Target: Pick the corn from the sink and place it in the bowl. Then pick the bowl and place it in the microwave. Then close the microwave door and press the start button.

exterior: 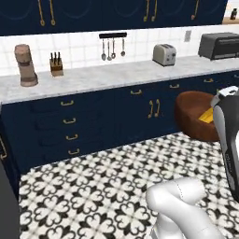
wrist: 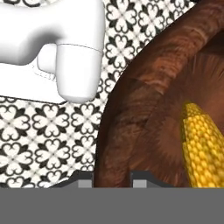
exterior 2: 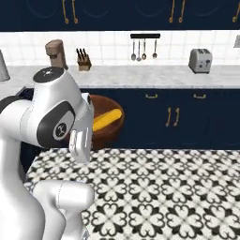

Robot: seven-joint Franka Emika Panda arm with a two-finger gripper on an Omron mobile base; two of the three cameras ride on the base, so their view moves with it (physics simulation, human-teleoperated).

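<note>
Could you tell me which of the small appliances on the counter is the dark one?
The toaster oven at the counter's far right: a dark box with a window. The toaster beside it is light silver.

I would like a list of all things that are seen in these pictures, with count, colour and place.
bowl: one, reddish-brown, held up above the floor in front of the cabinets
corn: one, yellow, inside the bowl
toaster: one, silver, on the counter
toaster oven: one, dark grey, on the counter, right end
knife block: one, brown, on the counter
grinder: one, brown, on the counter, left
utensils: four, metal, hanging on the wall rail
gripper: one, dark tips either side of the bowl's rim
</note>
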